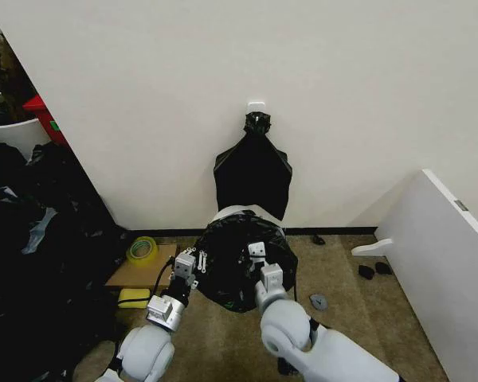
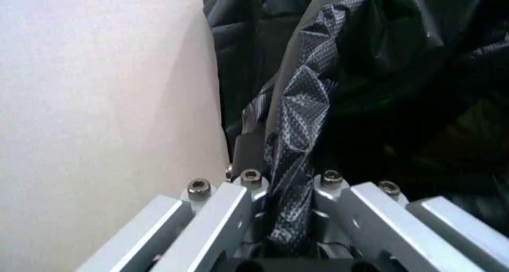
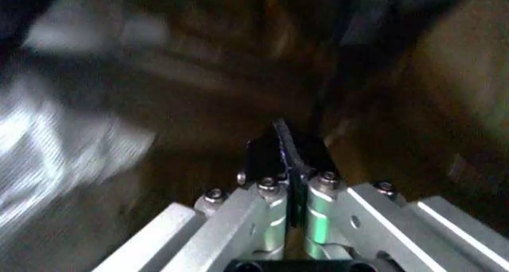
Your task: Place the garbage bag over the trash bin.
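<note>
Between the left jaws: a strip of the garbage bag (image 2: 298,135) runs straight out from the left gripper (image 2: 288,182), its fingers clamped on the film; the strip's long axis lies along the gripper's own reach.
Left gripper, head view: the left gripper (image 1: 185,265) sits at the bin's left flank, touching the black film there.
Right jaws: the right gripper (image 3: 288,155) is pressed closed on a thin black edge, judged to be bag film, though the surroundings there are too blurred to be sure.
Right gripper, head view: the right gripper (image 1: 257,253) rests over the near top of the covered bin, close to the middle.
Bag: the garbage bag (image 1: 237,263) already wraps most of the bin as a dark, wrinkled dome.
Bin: the trash bin (image 1: 237,211) stands on the floor against the wall; a pale arc of its rim shows bare on the far side.
Deciding relation: the uncovered rim lies away from both grippers, toward the wall, and the right gripper is the nearer to it.
Judgement: the film likely needs drawing outward and onward to the far rim.
Nearby: a black bundle (image 1: 253,173) hangs on the wall just behind the bin.
</note>
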You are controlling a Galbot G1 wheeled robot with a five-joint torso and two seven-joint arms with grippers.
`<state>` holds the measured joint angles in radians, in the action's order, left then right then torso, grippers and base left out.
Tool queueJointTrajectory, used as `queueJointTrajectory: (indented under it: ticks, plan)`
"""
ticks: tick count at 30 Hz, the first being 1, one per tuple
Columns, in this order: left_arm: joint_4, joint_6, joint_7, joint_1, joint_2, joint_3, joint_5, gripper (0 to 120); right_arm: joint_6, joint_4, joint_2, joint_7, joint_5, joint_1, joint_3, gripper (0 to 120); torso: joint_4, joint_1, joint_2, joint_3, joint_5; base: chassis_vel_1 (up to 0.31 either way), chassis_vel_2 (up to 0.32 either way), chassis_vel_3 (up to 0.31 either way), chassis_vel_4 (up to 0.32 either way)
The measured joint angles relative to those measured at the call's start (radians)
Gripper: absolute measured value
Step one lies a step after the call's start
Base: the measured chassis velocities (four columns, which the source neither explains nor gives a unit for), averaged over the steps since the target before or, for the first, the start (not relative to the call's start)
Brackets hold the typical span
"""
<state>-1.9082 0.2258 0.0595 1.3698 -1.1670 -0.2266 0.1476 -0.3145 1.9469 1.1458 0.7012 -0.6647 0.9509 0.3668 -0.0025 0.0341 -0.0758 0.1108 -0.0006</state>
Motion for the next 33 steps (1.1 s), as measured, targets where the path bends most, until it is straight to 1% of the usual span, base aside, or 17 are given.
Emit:
queueJointTrajectory:
  ticks: [1, 3, 4, 7, 8, 10, 11, 12, 13, 15, 18, 19, 22, 24, 25, 28, 33]
  plan:
    - [0.0, 0.0, 0.0, 0.0, 0.0, 0.0, 0.0, 2, 0.0, 0.0, 0.0, 0.0, 0.0, 0.0, 0.0, 0, 0.0, 0.0, 0.0, 0.0, 0.0, 0.0, 0.0, 0.0, 0.0]
    - [-0.005, 0.0, -0.001, 0.0, 0.0, 0.005, 0.0, 2, -0.108, 0.014, 0.015, 0.093, -0.122, -0.015, 0.009, 0, 0.0, 0.0, 0.0, 0.0, -0.0001, 0.0, 0.0, 0.0, 0.0]
    - [-0.01, 0.0, -0.001, 0.001, 0.0, 0.006, 0.0, 2, -0.134, 0.003, 0.024, 0.116, -0.148, -0.025, 0.01, 0, 0.0, 0.0, 0.0, 0.0, 0.0, 0.0, 0.0, 0.0, 0.0]
    - [-0.016, 0.0, -0.001, 0.003, 0.0, 0.006, 0.0, 2, -0.154, -0.022, 0.034, 0.132, -0.157, -0.036, 0.009, 0, 0.0001, 0.0, 0.0, 0.0, 0.0, 0.0, 0.0, 0.0, 0.0]
    - [-0.021, 0.0, -0.001, 0.007, 0.002, 0.006, 0.0, 2, -0.17, -0.052, 0.041, 0.141, -0.148, -0.046, 0.008, 0, 0.0002, 0.0, 0.0, 0.0, 0.0, 0.0, 0.0, 0.0, 0.0]
    - [-0.03, 0.0, -0.002, 0.013, 0.006, 0.004, 0.0, 2, -0.187, -0.108, 0.045, 0.142, -0.069, -0.058, 0.004, 0, 0.0003, 0.0, 0.0, 0.0, 0.0, 0.0, 0.0, 0.0, 0.0]
    - [-0.033, 0.0, -0.002, 0.015, 0.01, 0.002, 0.0, 2, -0.188, -0.141, 0.042, 0.13, 0.013, -0.06, 0.0, 0, 0.0001, 0.0, 0.0, 0.0, 0.0, 0.0, 0.0, 0.0, 0.0]
    - [-0.033, 0.0, -0.002, 0.015, 0.01, 0.002, 0.0, 2, -0.188, -0.141, 0.042, 0.13, 0.013, -0.06, 0.0, 0, 0.0001, 0.0, 0.0, 0.0, 0.0, 0.0, 0.0, 0.0, 0.0]
    - [-0.033, 0.0, -0.002, 0.016, 0.012, -0.001, -0.001, 2, -0.187, -0.158, 0.038, 0.116, 0.083, -0.059, -0.002, 0, 0.0, 0.0, 0.0, 0.0, 0.0001, 0.0, 0.0, 0.0, 0.0]
    - [-0.032, -0.001, -0.002, 0.016, 0.013, -0.001, -0.001, 2, -0.19, -0.166, 0.031, 0.104, 0.169, -0.052, -0.004, 0, -0.0001, 0.0, 0.0, 0.0, 0.0, 0.0, 0.0, 0.0, 0.0]
    - [-0.029, -0.002, -0.002, 0.016, 0.012, -0.001, -0.001, 2, -0.186, -0.165, 0.025, 0.092, 0.223, -0.044, -0.004, 0, 0.0, 0.0, 0.0, 0.0, 0.0, 0.0, 0.0, 0.0, 0.0]
    - [-0.027, -0.002, -0.002, 0.015, 0.01, 0.001, -0.001, 2, -0.169, -0.152, 0.02, 0.079, 0.235, -0.036, 0.0, 0, -0.0001, 0.0, 0.0, 0.0, 0.0, 0.0, 0.0, 0.0, 0.0]
    - [-0.026, -0.003, -0.001, 0.015, 0.007, 0.005, -0.001, 2, -0.127, -0.118, 0.018, 0.049, 0.221, -0.025, 0.013, 0, 0.0, 0.0, 0.0, 0.0, 0.0, 0.0, 0.0, 0.0, 0.0]
    - [-0.025, -0.004, -0.001, 0.015, 0.007, 0.007, -0.001, 2, -0.093, -0.088, 0.019, 0.029, 0.168, -0.02, 0.03, 0, 0.0001, 0.0, 0.0, 0.0, 0.0, 0.0, 0.0, 0.0, 0.0]
    - [-0.025, -0.004, -0.001, 0.015, 0.007, 0.007, -0.001, 2, -0.093, -0.088, 0.019, 0.029, 0.168, -0.02, 0.03, 0, 0.0001, 0.0, 0.0, 0.0, 0.0, 0.0, 0.0, 0.0, 0.0]
    - [-0.029, -0.005, -0.001, 0.019, 0.007, 0.007, -0.002, 2, -0.102, -0.07, 0.039, 0.051, 0.061, -0.032, 0.044, 0, 0.0001, 0.0, 0.0, 0.0, 0.0, 0.0, 0.0, 0.0, 0.0]
    - [-0.038, -0.004, -0.005, 0.025, 0.01, 0.009, -0.003, 2, -0.139, -0.132, 0.083, 0.097, -0.023, -0.065, 0.019, 0, 0.0002, 0.0, 0.0, 0.0, 0.0, 0.0, 0.0, 0.0, 0.0]
